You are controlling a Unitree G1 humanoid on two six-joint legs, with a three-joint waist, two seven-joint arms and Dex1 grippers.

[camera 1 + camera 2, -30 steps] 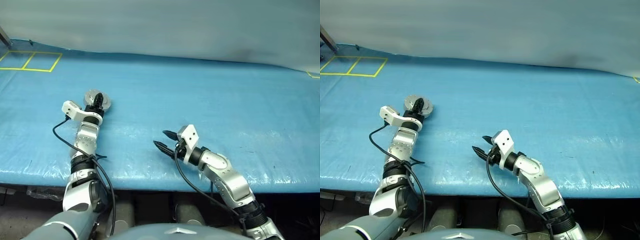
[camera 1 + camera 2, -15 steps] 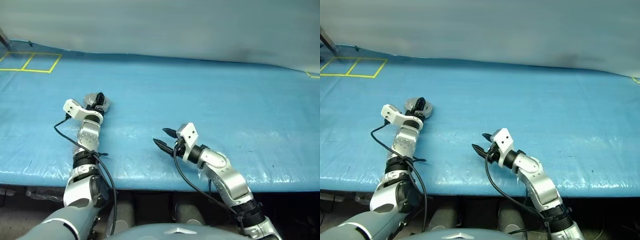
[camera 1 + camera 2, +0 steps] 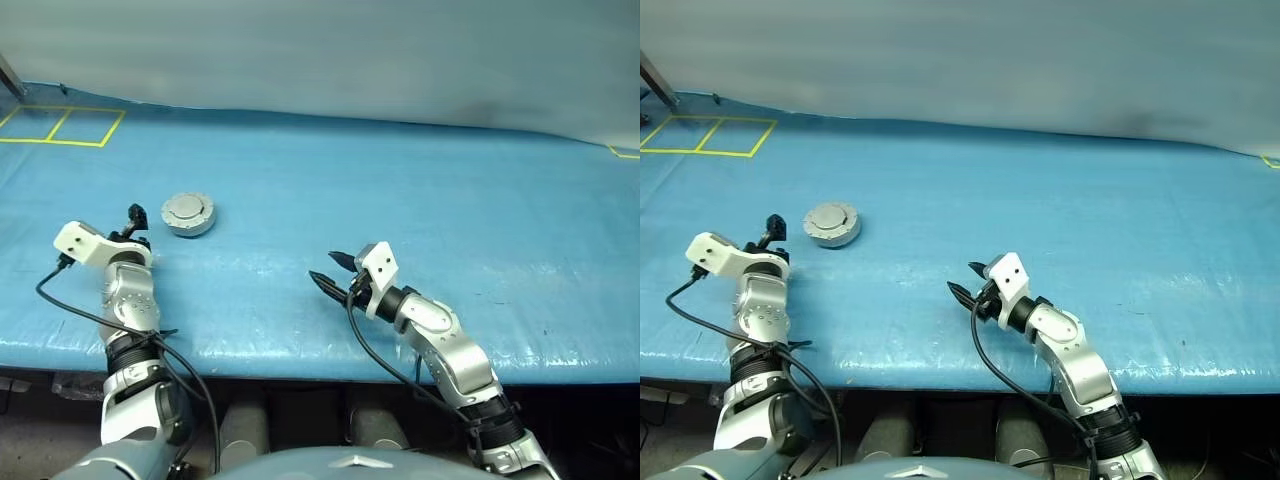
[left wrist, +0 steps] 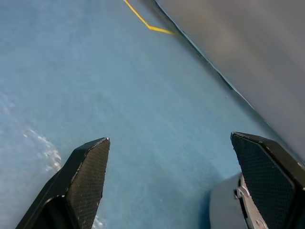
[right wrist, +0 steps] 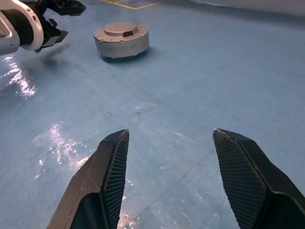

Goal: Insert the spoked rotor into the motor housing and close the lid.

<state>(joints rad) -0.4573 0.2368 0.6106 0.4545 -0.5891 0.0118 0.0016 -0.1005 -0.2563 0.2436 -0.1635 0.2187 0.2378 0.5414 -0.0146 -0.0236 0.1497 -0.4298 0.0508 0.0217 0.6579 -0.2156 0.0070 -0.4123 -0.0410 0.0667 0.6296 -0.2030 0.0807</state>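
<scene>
Lid (image 3: 187, 210) is seen closed on the motor housing (image 5: 121, 46) at left of centre, both grippers' jaws spread empty, nothing left.

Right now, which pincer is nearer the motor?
The left pincer: it sits open just beside the closed motor, apart from it. The right pincer, also open, is well off toward the table's middle.

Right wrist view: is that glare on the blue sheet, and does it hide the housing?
Right wrist view: bright glare patches lie on the blue table cover near the left gripper; the closed motor housing sits clear of them, casting a soft shadow. Left eye view: wrinkle sheen along the near edge, housing unaffected.
</scene>
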